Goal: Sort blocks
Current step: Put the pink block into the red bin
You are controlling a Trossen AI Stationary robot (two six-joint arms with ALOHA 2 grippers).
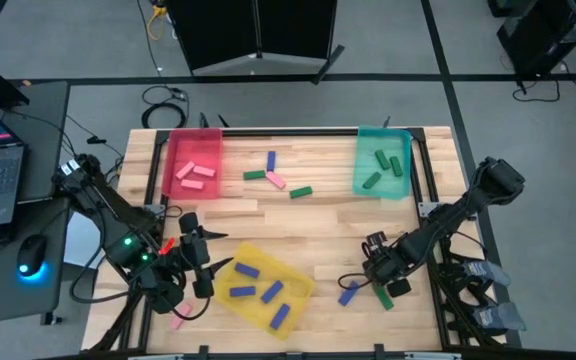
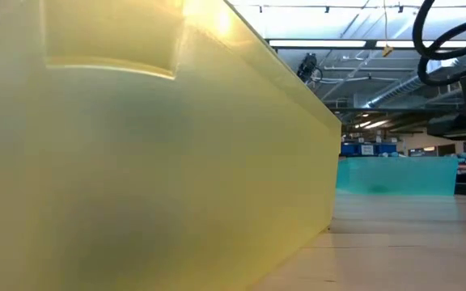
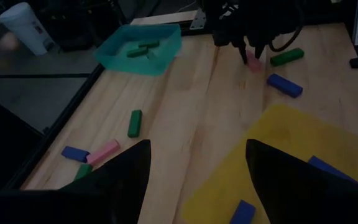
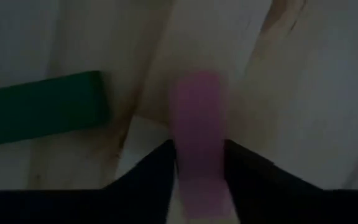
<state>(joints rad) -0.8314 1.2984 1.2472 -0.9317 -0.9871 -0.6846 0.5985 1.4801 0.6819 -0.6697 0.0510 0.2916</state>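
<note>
Pink block sits pinched between my right claw's fingers on the table, lower right of the high view, beside a green block. My left claw hangs spread wide and empty at the lower left, by the yellow tray.

Three trays sit on the table: one tray rear left, one tray rear right, one tray front centre. Loose blocks lie between the rear trays.
</note>
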